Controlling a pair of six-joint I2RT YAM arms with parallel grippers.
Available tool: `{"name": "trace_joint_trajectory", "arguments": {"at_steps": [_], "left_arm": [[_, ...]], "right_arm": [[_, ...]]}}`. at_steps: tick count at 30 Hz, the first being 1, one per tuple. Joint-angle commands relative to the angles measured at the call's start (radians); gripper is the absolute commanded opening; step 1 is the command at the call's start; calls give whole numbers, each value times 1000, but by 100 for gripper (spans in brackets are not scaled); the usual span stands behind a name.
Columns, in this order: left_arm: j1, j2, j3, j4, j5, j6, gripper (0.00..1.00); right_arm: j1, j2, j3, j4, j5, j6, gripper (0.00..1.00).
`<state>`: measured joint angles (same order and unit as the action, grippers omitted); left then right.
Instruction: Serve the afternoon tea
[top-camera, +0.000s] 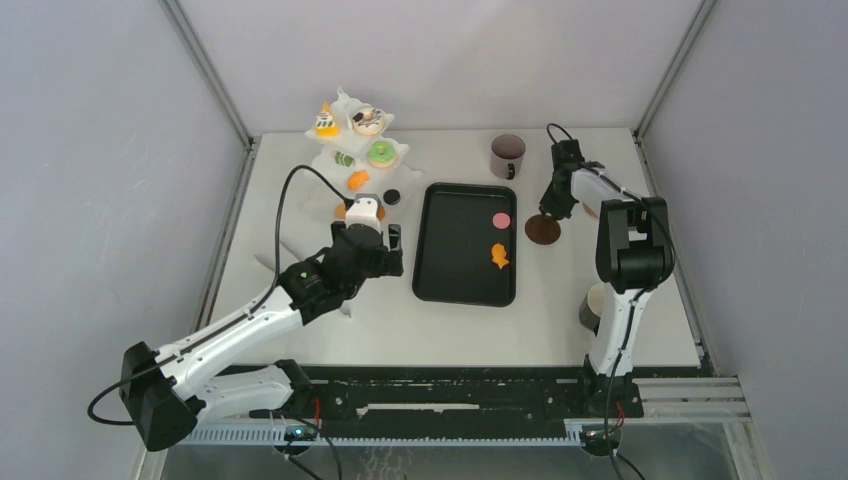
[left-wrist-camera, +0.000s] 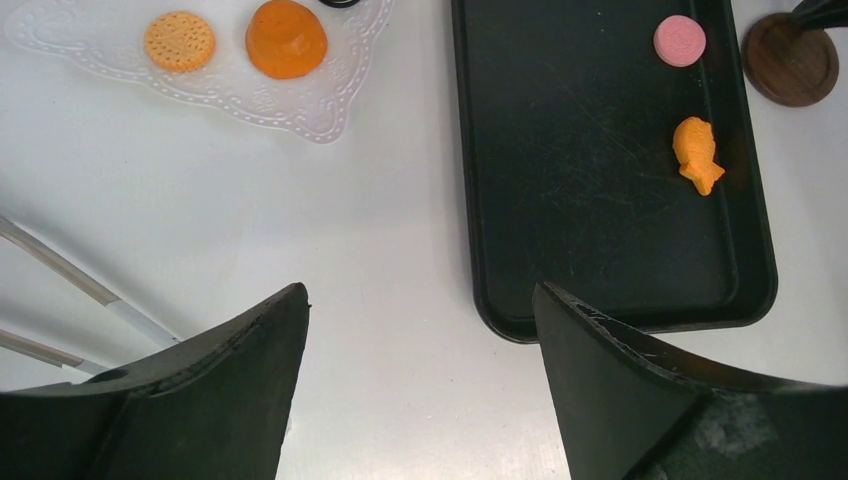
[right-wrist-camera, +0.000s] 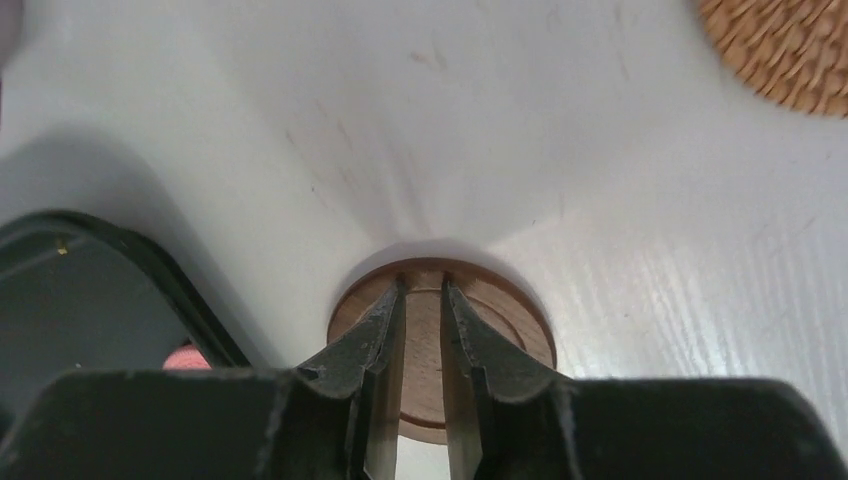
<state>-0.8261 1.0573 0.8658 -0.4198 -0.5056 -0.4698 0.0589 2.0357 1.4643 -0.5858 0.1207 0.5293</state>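
Observation:
A pink round cookie (top-camera: 501, 220) and an orange fish pastry (top-camera: 498, 256) lie in the black tray (top-camera: 450, 270). Several pastries sit on the white tiered stand (top-camera: 340, 140), among them a green doughnut (top-camera: 381, 154). One dark mug (top-camera: 507, 155) stands behind the tray. A second mug (top-camera: 592, 305) is partly hidden by the right arm. My left gripper (top-camera: 385, 245) (left-wrist-camera: 420, 300) is open and empty above bare table left of the tray (left-wrist-camera: 600, 200). My right gripper (top-camera: 547, 212) (right-wrist-camera: 422, 285) is almost shut, its tips down on a round wooden coaster (right-wrist-camera: 500, 310) (top-camera: 543, 231), nothing between the fingers.
The left wrist view shows an orange cookie (left-wrist-camera: 179, 40) and an orange pudding (left-wrist-camera: 286, 38) on the stand's lowest plate (left-wrist-camera: 320, 110), plus the pink cookie (left-wrist-camera: 680, 40), fish (left-wrist-camera: 697, 153) and coaster (left-wrist-camera: 790, 65). A woven coaster (right-wrist-camera: 790, 50) lies right of the wooden one.

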Motion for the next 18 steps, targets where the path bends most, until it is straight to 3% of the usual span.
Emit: {"name": "trace_joint_trajectory", "arguments": {"at_steps": [1, 7, 11, 15, 18], "left_arm": [[10, -22, 24, 3, -19, 16, 87], [14, -9, 36, 7, -9, 12, 87], [17, 5, 45, 19, 25, 26, 87], [24, 14, 52, 24, 23, 29, 87], [35, 15, 53, 23, 23, 32, 87]], "right_arm": [[-15, -5, 99, -43, 16, -13, 27], [-18, -113, 99, -6, -51, -19, 39], [15, -86, 159, -1, -119, -155, 52], [28, -25, 255, -89, 24, -221, 62], [-13, -12, 270, -84, 79, -210, 60]]}}
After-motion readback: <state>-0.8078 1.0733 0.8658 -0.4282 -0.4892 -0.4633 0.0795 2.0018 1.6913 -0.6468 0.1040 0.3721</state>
